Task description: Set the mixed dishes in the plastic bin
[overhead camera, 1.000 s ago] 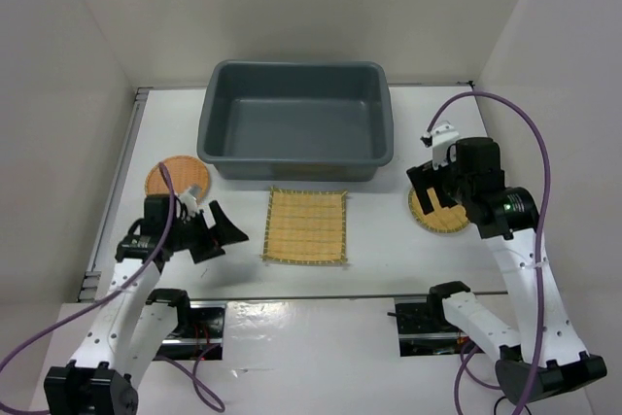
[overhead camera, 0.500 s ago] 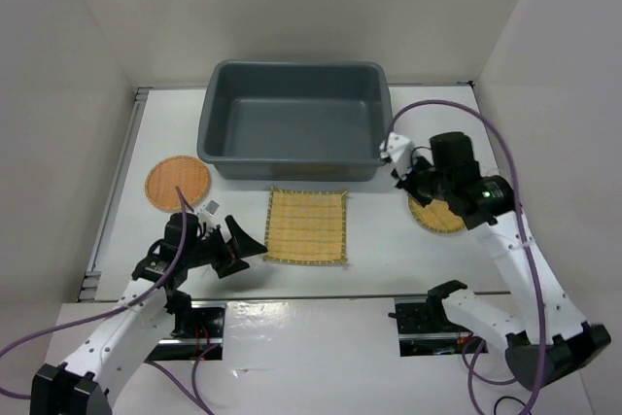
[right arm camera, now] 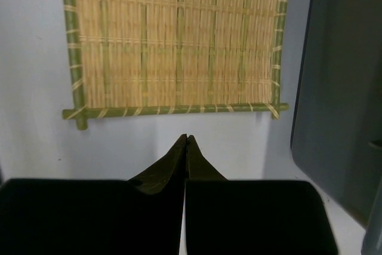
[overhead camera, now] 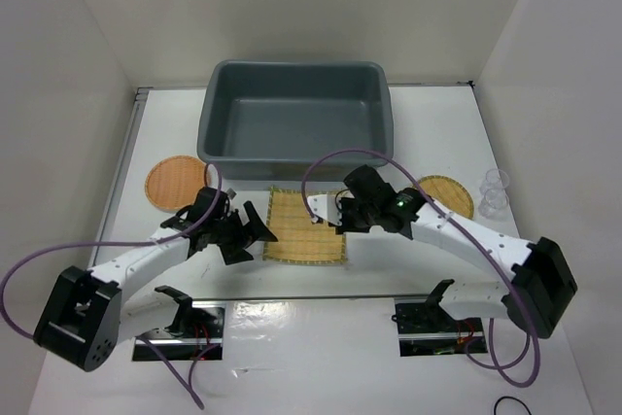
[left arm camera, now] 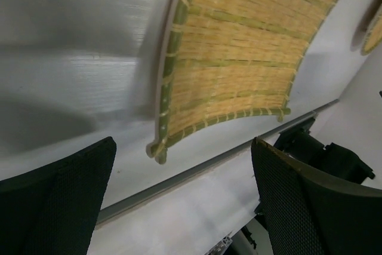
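The right tool (right arm camera: 187, 141) is pinched fully shut with nothing in it. Its tips point at the nearest edge of the mat (right arm camera: 176, 40) and end just short of it (whether they touch the table (right arm camera: 30, 147) I cannot tell). Off to that tool's right rises the dark wall of the bin (right arm camera: 334, 88).

The left tool (overhead camera: 251, 237) faces the same mat from the opposite side. Its jaws are spread wide and empty, and the mat's corner lies just ahead, between the two fingers. The mat lies flat on the table, on the near side of the bin, outside it.

Behind the left tool sits the orange disc (overhead camera: 176, 182). Behind the right tool, beside its arm, lies the pale disc (overhead camera: 452, 190). Both rest on the table, well apart from the tools.
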Motion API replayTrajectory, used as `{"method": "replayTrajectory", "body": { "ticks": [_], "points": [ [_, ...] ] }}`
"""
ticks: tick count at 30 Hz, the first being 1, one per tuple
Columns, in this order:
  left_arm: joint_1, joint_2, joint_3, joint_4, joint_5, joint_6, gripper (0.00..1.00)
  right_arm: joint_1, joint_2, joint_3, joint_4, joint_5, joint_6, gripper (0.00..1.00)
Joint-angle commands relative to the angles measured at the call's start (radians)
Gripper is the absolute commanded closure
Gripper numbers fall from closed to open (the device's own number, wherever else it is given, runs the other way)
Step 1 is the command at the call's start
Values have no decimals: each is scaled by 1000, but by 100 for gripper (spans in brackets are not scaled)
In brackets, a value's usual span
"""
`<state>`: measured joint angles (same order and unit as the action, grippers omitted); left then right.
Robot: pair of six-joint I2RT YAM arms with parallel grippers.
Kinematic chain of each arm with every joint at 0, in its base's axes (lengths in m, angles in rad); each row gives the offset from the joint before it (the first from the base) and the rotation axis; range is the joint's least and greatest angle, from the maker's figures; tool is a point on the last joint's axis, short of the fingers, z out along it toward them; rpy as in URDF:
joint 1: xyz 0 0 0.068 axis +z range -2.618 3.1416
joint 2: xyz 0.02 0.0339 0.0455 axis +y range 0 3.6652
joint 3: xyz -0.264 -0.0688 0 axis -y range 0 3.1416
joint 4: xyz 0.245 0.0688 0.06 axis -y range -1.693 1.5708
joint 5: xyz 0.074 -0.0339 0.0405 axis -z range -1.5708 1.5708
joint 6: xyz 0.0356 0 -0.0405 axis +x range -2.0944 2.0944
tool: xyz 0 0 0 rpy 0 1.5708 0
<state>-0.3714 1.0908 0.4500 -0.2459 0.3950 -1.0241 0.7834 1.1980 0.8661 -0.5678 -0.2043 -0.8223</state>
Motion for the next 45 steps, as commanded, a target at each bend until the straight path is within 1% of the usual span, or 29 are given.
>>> {"method": "replayTrajectory", "body": {
  "ticks": [1, 5, 9, 13, 19, 22, 26, 28, 30, 33, 34, 35, 36, 37, 38, 39, 42, 45],
  "points": [
    [-17, 60, 27, 26, -22, 9, 0, 4, 84, -42, 177, 11, -67, 100],
    [-26, 84, 36, 36, -35, -1, 0, 4, 222, -56, 233, 11, -95, 100],
    [-26, 84, 27, 45, -45, -19, 0, -25, 404, 14, 229, -12, -95, 100],
    [-26, 54, -5, 80, -45, -39, 0, -36, 484, 48, 215, -12, -95, 100],
    [-26, 54, -39, 180, -27, -60, 0, -36, 566, 66, 177, -1, -107, 100],
    [-26, 54, -49, 232, -18, -71, 0, -36, 575, 79, 155, -10, -116, 100],
    [-26, 141, -50, 344, 4, -82, 0, -36, 575, 79, 155, -10, -117, 100],
    [-26, 223, -50, 391, 50, -91, 0, -36, 575, 79, 155, -10, -117, 100],
    [-49, 286, -50, 477, 77, -91, 0, -36, 575, 79, 164, -10, -107, 100],
    [-95, 441, -5, 575, 119, -91, 9, -36, 584, 79, 164, -1, -97, 100],
    [-107, 469, 6, 624, 145, -102, 27, -36, 584, 79, 174, -1, -97, 100],
    [-116, 497, 16, 638, 156, -102, 42, -36, 584, 79, 174, -1, -86, 100],
    [-132, 544, 41, 651, 165, -114, 55, -36, 584, 79, 174, -1, -86, 100],
    [-142, 566, 50, 663, 174, -125, 64, -36, 584, 79, 174, -1, -86, 100],
    [-152, 583, 61, 663, 174, -125, 80, -36, 584, 79, 183, -1, -77, 100],
    [-170, 604, 70, 672, 183, -125, 85, -36, 584, 79, 183, -1, -77, 100],
    [-185, 604, 82, 672, 183, -125, 99, -36, 584, 79, 183, -1, -77, 100],
    [-204, 566, 101, 616, 173, -125, 100, -36, 575, 70, 192, -1, -67, 100]
  ]
}}
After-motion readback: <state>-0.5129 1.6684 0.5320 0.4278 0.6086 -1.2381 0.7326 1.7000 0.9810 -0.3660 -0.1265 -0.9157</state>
